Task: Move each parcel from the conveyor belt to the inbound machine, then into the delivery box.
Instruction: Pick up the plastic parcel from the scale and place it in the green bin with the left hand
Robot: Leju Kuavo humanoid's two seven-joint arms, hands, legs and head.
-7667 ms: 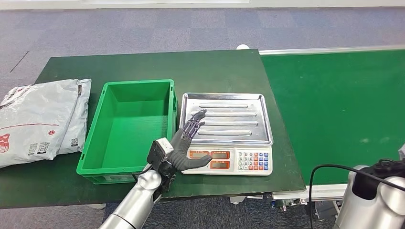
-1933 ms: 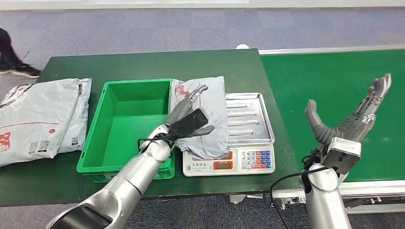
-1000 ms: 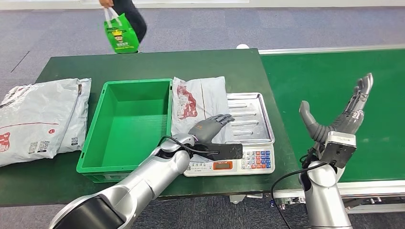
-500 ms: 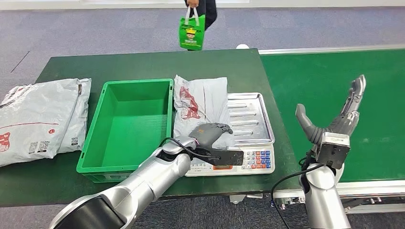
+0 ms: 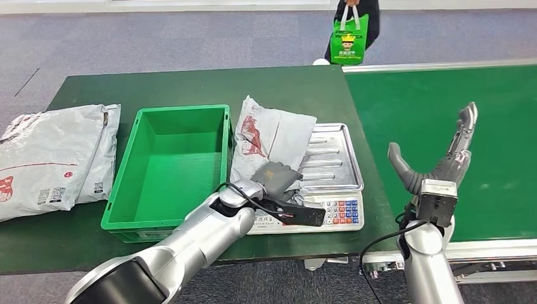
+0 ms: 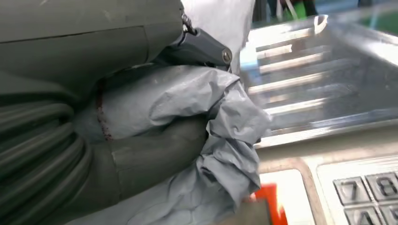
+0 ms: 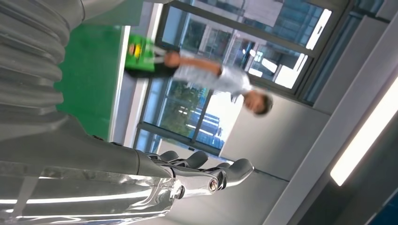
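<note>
Grey parcel [image 5: 272, 142] lies crumpled across the near-left part of the scale [image 5: 329, 166], its near edge bunched in the left hand [image 5: 277, 179], whose fingers are clenched on the plastic (wrist view shows folds squeezed between thumb and fingers), its far end lifting off the tray; likely a grip for dragging it sideways into the green box [image 5: 170, 166] just beside, on the left. Right hand [image 5: 443, 155] hovers spread and empty over the conveyor belt [image 5: 443, 95], probably waiting for another parcel. The fist and crumpled plastic hide part of the scale's display, the label is unreadable, and the person with a green bag [image 5: 349, 39] beyond the table is cut off at the frame edge.
</note>
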